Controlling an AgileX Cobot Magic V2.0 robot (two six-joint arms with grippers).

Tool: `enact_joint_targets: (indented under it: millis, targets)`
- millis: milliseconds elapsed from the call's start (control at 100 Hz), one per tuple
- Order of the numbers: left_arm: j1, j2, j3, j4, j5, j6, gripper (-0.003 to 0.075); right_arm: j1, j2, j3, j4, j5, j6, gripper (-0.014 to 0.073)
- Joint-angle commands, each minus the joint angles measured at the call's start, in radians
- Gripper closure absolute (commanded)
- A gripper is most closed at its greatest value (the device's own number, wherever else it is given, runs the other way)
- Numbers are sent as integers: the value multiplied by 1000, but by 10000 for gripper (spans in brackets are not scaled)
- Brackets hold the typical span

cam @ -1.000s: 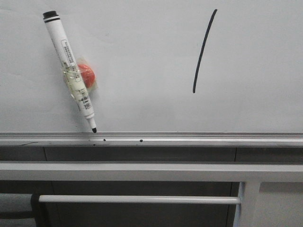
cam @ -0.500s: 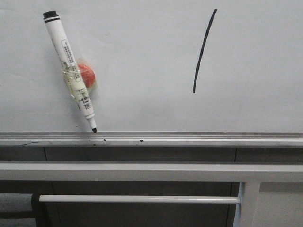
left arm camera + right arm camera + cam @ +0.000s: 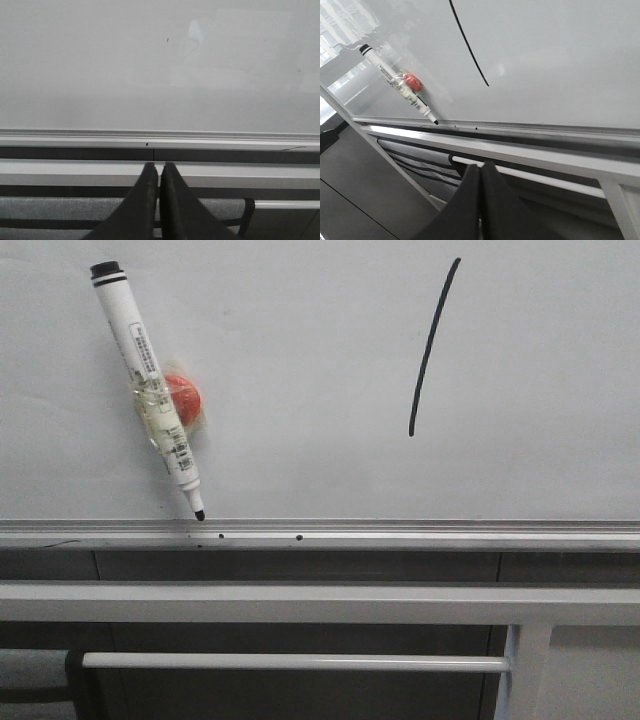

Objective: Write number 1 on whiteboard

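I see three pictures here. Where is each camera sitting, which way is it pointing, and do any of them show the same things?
Front view: faces the whiteboard head-on, showing the number 1 and marker pen; no robot parts visible.
Left wrist view: on the left arm, facing bare board; its shut fingers show.
Right wrist view: on the right arm, angled at the board; its shut fingers show.
Shared: front and right wrist views both show the stroke, the pen and the silver rail.

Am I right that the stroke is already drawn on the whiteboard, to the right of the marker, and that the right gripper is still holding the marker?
Not quite. The stroke is on the whiteboard, right of the marker, but nothing holds the marker: in the front view it sits alone against the board, and the right wrist view shows the right gripper shut on nothing, away from it.
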Motion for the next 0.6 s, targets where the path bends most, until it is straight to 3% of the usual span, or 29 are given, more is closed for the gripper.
enact_joint_targets:
  millis: [0,590]
  targets:
    - [-6,-22,6,2,-64,-9,741,0,9,-8,-4,-37,-4,657]
    - [-6,-22,6,2,-64,-9,741,0,9,23,-4,-107,-20,657]
